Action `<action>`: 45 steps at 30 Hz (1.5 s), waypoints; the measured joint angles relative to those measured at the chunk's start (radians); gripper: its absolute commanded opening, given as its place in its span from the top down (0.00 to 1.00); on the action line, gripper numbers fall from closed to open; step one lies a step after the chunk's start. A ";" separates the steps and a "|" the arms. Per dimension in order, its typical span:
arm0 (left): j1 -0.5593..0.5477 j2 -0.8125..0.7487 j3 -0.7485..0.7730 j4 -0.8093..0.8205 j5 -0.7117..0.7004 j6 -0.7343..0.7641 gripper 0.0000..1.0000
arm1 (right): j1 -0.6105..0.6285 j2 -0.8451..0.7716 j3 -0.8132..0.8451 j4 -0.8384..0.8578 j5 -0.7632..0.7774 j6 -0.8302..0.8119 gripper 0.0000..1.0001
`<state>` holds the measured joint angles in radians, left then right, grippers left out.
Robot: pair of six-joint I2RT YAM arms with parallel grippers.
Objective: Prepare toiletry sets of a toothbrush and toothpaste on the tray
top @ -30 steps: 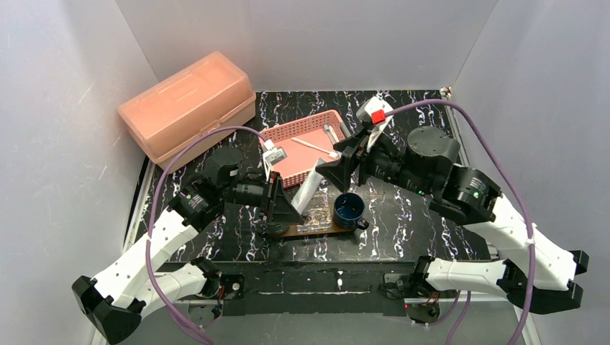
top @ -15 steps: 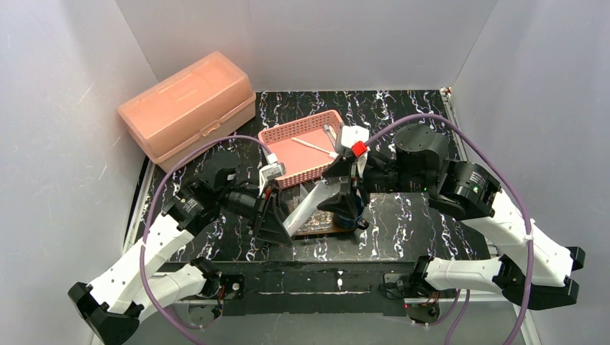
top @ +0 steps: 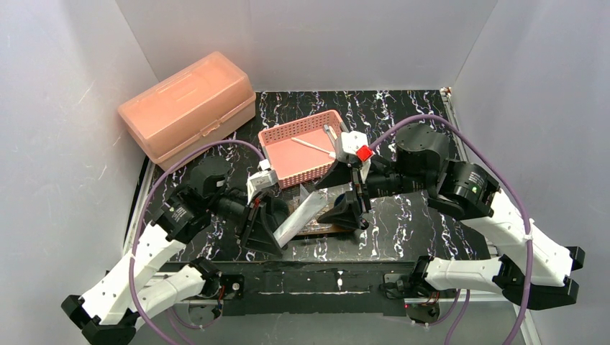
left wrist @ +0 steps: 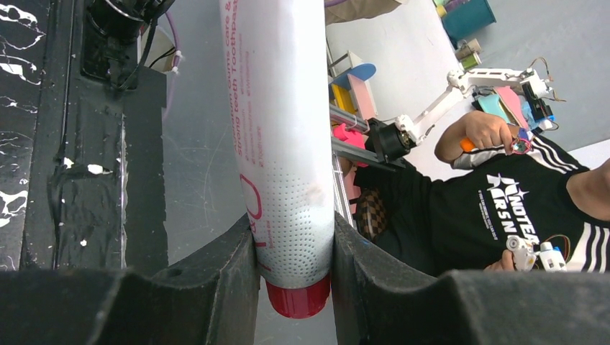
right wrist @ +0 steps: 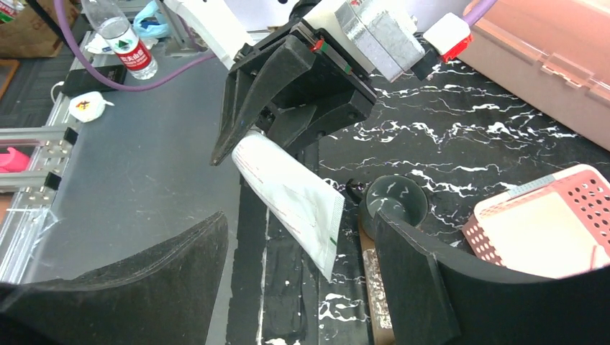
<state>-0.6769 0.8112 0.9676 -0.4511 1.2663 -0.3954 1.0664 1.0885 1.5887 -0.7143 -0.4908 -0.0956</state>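
White, red-capped toothpaste tube (top: 298, 214) held slanting over the brown wooden tray (top: 321, 229), at its left end.
The left gripper (top: 267, 228) clamps its cap end; the flat end points at the right gripper (top: 347, 210), jaws apart, just beyond.

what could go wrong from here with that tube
1. The left gripper clamps the tube only near its red cap, so the long free end may swing or slip out.
2. The open right gripper hangs around the tube's flat end, with the cup close by on the tray. A careless close or sweep might knock the cup.
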 measured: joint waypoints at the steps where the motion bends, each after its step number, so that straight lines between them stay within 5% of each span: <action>1: 0.000 -0.004 0.000 0.000 0.003 0.001 1.00 | 0.000 0.001 -0.007 0.014 -0.012 0.009 0.21; 15: -0.009 -0.063 -0.010 0.001 0.010 0.006 1.00 | 0.000 0.080 -0.050 0.134 -0.123 0.100 0.47; 22: -0.019 -0.072 -0.013 0.001 0.008 0.011 1.00 | 0.000 0.080 -0.055 0.157 -0.173 0.124 0.67; 26: -0.020 -0.074 -0.014 0.000 0.003 0.012 1.00 | 0.000 0.080 -0.065 0.167 -0.201 0.133 0.90; 27: -0.020 -0.075 -0.015 0.000 0.002 0.014 0.95 | 0.000 0.080 -0.067 0.169 -0.209 0.138 0.99; 37: -0.026 -0.072 -0.023 -0.021 -0.018 0.035 0.40 | -0.006 0.071 -0.114 0.209 -0.239 0.171 0.99; 45: -0.026 -0.036 -0.004 -0.087 -0.188 0.076 0.21 | -0.005 0.071 -0.120 0.180 -0.200 0.166 0.99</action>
<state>-0.7025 0.7750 0.9638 -0.5377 1.0786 -0.3195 1.0615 1.1599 1.4689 -0.5339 -0.6903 0.0700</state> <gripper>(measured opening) 0.736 0.043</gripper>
